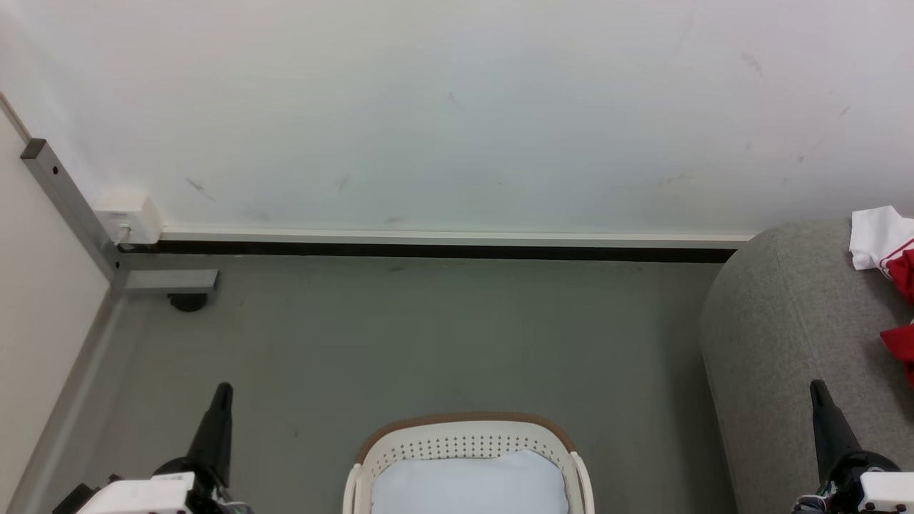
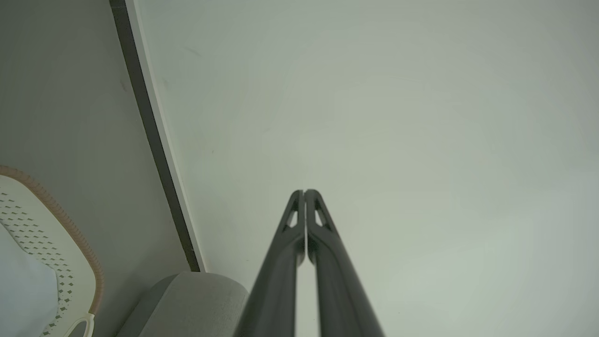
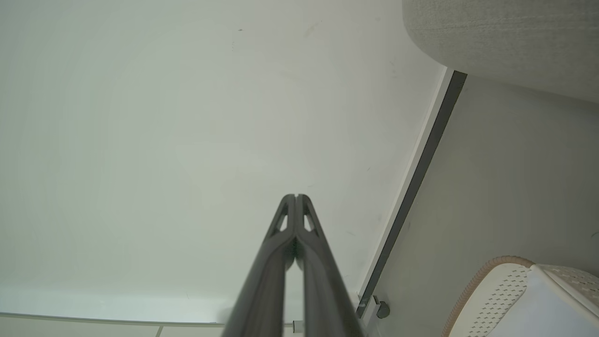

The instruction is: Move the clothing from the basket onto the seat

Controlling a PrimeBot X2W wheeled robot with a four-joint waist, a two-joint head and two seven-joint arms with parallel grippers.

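We find the clothing [image 1: 903,278] lying on the seat [image 1: 778,335], at the far right edge of the head view.
Our right hand [image 1: 816,387] shows against the seat's rounded arm, near the clothing but apart from it, fingers pressed together and holding nothing. Our left hand [image 1: 223,390], well apart beyond the basket [image 1: 457,444], is likewise closed and empty. The basket holds a pale white-blue pad [image 1: 468,485].
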